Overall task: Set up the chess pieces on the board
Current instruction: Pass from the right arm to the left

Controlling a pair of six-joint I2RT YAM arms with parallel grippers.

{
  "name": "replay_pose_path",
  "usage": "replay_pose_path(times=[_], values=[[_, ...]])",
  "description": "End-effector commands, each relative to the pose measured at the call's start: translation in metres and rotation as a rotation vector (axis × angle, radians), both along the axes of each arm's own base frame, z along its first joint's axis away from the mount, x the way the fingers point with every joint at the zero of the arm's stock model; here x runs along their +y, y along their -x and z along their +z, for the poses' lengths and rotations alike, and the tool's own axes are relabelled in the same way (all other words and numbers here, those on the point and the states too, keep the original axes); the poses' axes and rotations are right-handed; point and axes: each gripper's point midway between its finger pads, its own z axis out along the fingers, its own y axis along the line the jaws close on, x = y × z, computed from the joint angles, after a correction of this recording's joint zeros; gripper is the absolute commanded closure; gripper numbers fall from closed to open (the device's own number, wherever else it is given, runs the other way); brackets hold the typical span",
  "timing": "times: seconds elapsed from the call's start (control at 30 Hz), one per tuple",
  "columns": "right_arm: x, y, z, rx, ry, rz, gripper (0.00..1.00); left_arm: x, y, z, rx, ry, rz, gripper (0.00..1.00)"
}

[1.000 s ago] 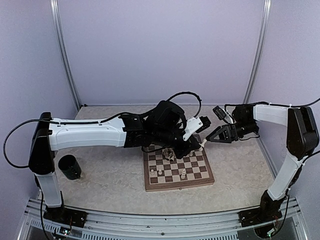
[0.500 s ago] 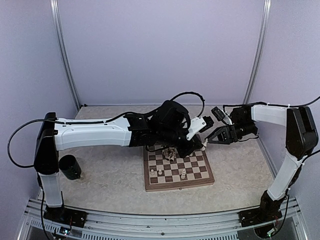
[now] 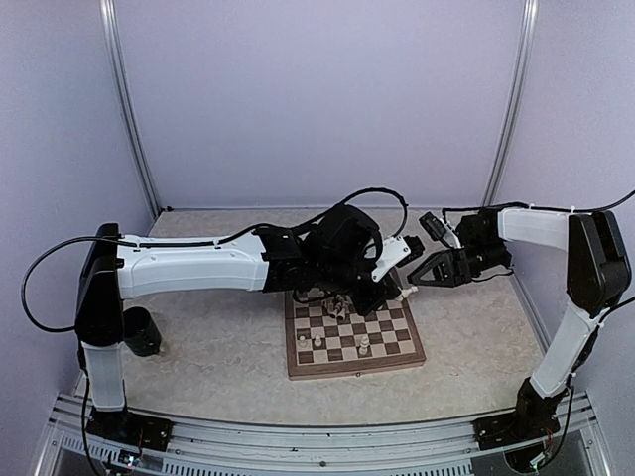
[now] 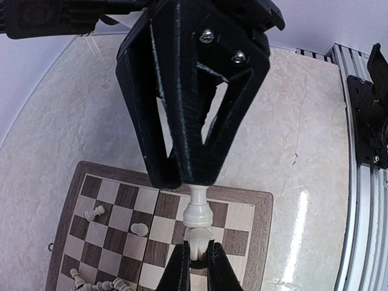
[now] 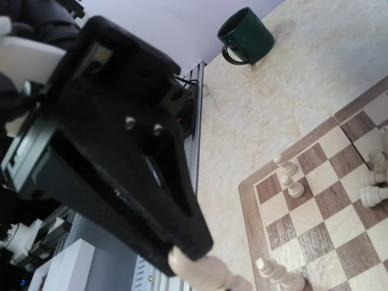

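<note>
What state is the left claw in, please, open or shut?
Shut on a piece: the left wrist view shows the left claw pinching that cream piece between its fingertips.

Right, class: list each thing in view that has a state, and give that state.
left gripper: shut on one end of the held piece
right gripper: partly open at its other end
held piece: clamped in the left gripper
board: open flat
other pieces: some upright, several toppled in a heap
mug: upright

Beige marbled tabletop (image 3: 218, 347): chessboard (image 3: 352, 371) centre-right; dark green mug (image 3: 142, 337) near left edge.
</note>
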Motion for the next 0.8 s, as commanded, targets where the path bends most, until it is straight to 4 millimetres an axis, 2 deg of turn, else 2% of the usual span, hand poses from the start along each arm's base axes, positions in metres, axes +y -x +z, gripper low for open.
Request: replay_pose_path(times=[0.0, 0.13, 0.2, 0.5, 0.7, 0.77], values=[[0.003, 0.001, 0.0, -0.004, 0.0, 0.01, 0.68, -0.008, 0.002, 0.012, -0.013, 0.029, -0.008, 1.0], [0.003, -0.002, -0.003, -0.01, 0.019, -0.002, 0.61, -0.007, 0.003, 0.018, -0.013, 0.045, -0.007, 1.0], [0.003, -0.002, -0.003, -0.017, 0.022, -0.007, 0.6, -0.006, 0.003, 0.018, -0.013, 0.043, -0.004, 1.0], [0.003, -0.005, -0.006, -0.033, 0.045, -0.026, 0.72, -0.006, 0.001, 0.015, -0.011, 0.041, 0.009, 1.0], [0.003, -0.005, -0.008, -0.031, 0.055, -0.031, 0.69, -0.002, -0.009, 0.016, -0.03, 0.04, 0.065, 1.0], [0.003, -0.005, -0.008, -0.03, 0.056, -0.032, 0.71, -0.002, -0.011, 0.016, -0.03, 0.04, 0.073, 1.0]])
